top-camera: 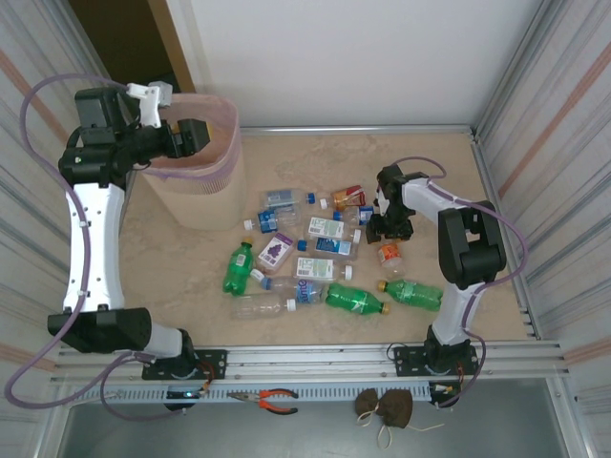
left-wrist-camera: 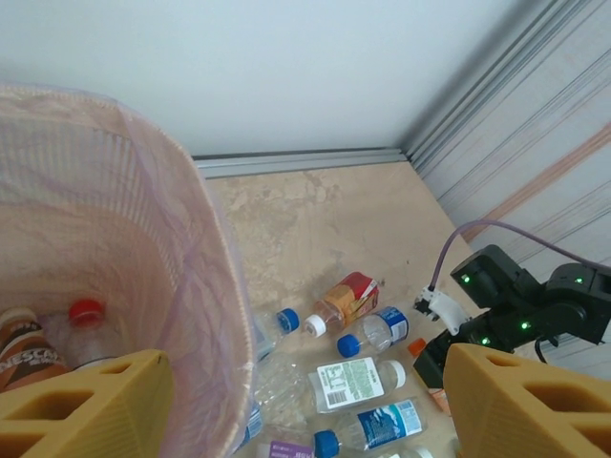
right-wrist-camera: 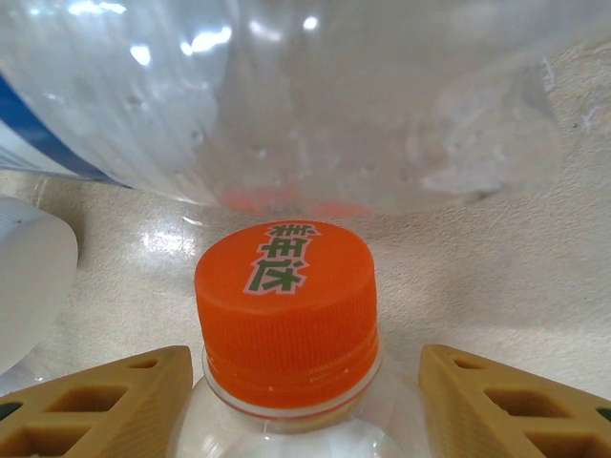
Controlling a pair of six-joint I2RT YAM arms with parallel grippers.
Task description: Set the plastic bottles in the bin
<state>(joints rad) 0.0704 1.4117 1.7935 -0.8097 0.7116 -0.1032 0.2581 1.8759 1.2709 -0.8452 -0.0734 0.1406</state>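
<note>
An orange-capped bottle sits pinched between our right fingers, left fingers wide and empty above the bin: two bottles in, a dozen-odd left.

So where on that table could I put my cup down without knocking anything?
Bare table runs along the far wall, from the bin to the right wall. Another open patch lies near left, between the left arm and the green bottle. The middle is crowded: plastic bottles lie packed from the bin to the right arm.
</note>
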